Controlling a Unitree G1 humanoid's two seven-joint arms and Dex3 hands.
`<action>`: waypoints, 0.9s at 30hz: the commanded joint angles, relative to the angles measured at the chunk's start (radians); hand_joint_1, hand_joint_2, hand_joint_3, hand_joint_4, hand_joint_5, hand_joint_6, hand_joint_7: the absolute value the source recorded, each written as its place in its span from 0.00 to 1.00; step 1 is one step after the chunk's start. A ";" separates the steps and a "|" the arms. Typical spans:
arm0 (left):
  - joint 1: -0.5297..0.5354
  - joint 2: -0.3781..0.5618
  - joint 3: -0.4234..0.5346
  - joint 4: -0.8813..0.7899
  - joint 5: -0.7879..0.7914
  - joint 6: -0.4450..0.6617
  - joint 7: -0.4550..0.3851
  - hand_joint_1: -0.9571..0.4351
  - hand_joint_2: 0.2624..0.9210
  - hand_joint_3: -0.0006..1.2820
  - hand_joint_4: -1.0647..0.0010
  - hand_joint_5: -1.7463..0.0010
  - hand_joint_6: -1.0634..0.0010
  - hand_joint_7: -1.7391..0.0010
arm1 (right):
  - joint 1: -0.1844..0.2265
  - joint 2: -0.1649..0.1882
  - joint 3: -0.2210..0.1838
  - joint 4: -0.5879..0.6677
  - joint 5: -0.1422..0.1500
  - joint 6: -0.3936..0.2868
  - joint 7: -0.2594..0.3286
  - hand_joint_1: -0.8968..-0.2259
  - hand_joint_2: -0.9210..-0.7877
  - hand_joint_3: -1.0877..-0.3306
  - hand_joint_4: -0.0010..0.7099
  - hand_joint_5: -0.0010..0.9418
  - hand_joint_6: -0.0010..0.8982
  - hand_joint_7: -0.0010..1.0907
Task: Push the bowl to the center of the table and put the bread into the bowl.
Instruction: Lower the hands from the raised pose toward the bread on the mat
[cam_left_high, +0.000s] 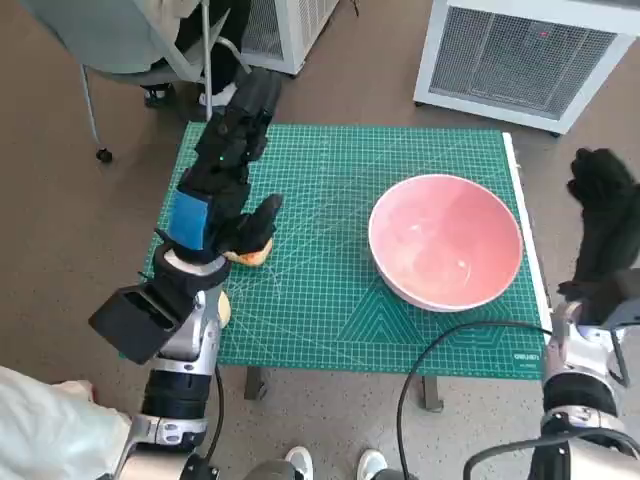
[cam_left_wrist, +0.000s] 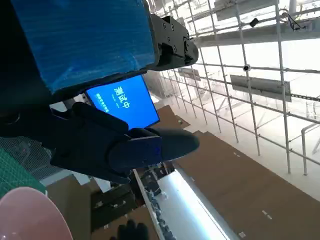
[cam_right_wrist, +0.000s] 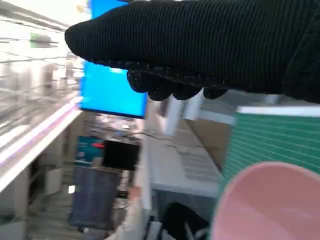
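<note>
Head view: the bowl (cam_left_high: 446, 241) sits right of the table (cam_left_high: 330, 330) centre, not yet pushed; the left hand (cam_left_high: 222, 200) rests over the bread (cam_left_high: 250, 256) at the left, grip unclear; the right hand (cam_left_high: 602, 215) hangs off the right edge.
Left wrist view: fingers (cam_left_wrist: 150, 147) spread, bowl rim in a corner.
Right wrist view: glove holds nothing, fingers extended; bowl nearby.
Left to do: both steps.
</note>
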 joint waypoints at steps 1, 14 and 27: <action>0.006 0.008 0.004 0.004 -0.001 -0.002 -0.004 0.29 1.00 0.36 0.82 1.00 0.78 0.92 | 0.027 0.041 -0.011 0.033 0.014 0.063 0.005 0.58 0.00 0.32 0.29 0.01 0.03 0.54; 0.003 0.015 0.005 0.002 0.012 -0.002 0.003 0.29 1.00 0.36 0.82 1.00 0.78 0.92 | 0.001 0.117 0.011 0.063 -0.013 0.155 -0.046 0.59 0.00 0.34 0.33 0.02 0.06 0.56; 0.016 0.028 0.012 -0.005 -0.008 -0.007 -0.010 0.29 1.00 0.36 0.82 1.00 0.77 0.92 | -0.060 0.178 -0.016 0.074 0.002 0.241 -0.040 0.59 0.00 0.38 0.35 0.02 0.09 0.55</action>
